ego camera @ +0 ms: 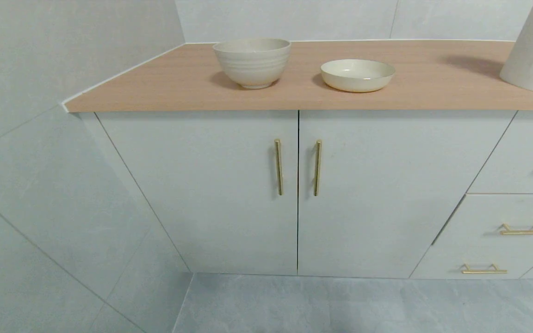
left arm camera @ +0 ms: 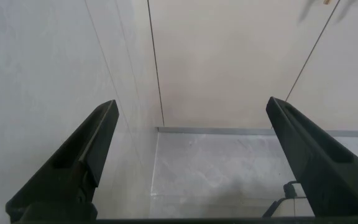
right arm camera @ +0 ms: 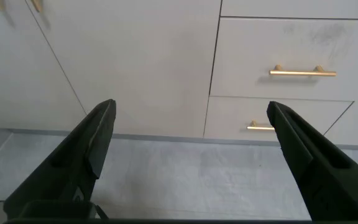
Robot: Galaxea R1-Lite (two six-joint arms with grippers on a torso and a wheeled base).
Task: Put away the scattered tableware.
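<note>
— Whereabouts on the light-brown wooden countertop?

— Deep off-white ribbed bowl on the left part, nearer the left corner. Shallow glossy cream dish beside it toward the right, apart, not touching. Both upright, set back a little from the front edge.

— Anything cut off or unclear?

— Tall white ribbed cylinder at the right end, top and far side cropped; hard to say what. Below, pale grey cabinet doors, shut, with upright brass bar handles. Drawers to the right, partly out of frame.

— And the grippers?

— Left gripper: black fingers spread wide, empty, facing the left door and the cabinet base. Right gripper: likewise gaping, empty, facing the drawers. Finger bases cropped.
</note>
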